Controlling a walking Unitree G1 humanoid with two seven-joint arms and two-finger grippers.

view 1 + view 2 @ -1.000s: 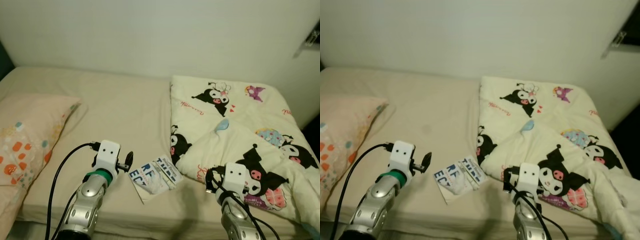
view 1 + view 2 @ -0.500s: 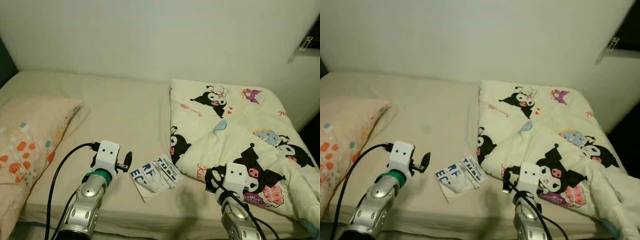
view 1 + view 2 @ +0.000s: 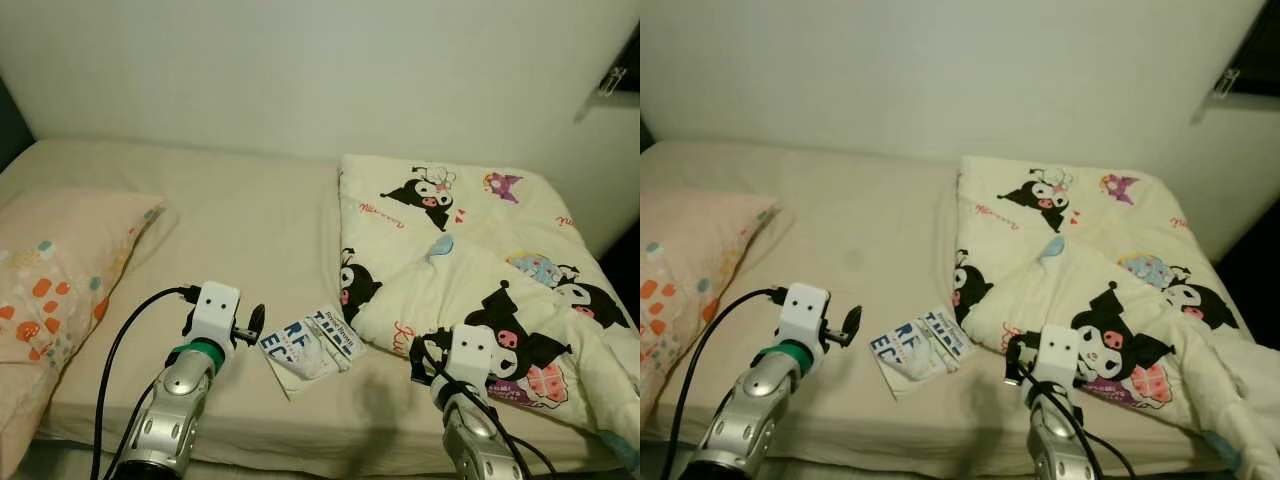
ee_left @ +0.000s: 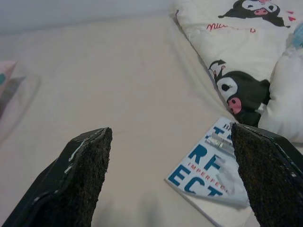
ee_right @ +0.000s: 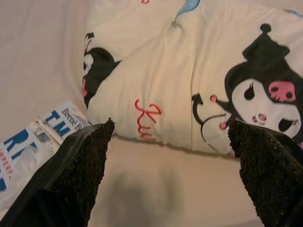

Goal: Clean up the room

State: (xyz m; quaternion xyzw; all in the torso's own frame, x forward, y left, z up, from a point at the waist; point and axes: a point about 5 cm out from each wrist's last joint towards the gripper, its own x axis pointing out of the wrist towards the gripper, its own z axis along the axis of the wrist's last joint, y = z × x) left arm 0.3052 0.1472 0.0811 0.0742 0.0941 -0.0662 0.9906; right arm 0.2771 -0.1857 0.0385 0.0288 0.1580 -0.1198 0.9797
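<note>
Standing at the side of the bed point(image 3: 250, 230), the robot holds both arms out low over the near edge of the mattress, neither touching anything. A book point(image 3: 310, 347), white with blue lettering and crumpled at one corner, lies loose on the bare sheet between the two arms, just beside the folded edge of the blanket point(image 3: 470, 270). It looks like the stray thing to be cleared, dropped there rather than put away.

The blanket, printed with cartoon characters, is bunched over the right half of the bed, its near corner rumpled and spilling toward the edge, so it probably wants straightening too. A pillow point(image 3: 50, 275) with orange and teal spots sits at the far left, well apart from the book.

The left gripper point(image 4: 170, 179) points forward and slightly inward, level with the mattress, the book a little ahead of it and toward the right finger; its jaws are spread wide. The right gripper point(image 5: 170, 175) reaches forward the same way, jaws likewise released, aimed at the blanket's fold with the book off to its left side. Both forearms angle up from below, wrists roughly straight, cables trailing behind. My guess is the left arm is better placed to take the book.
</note>
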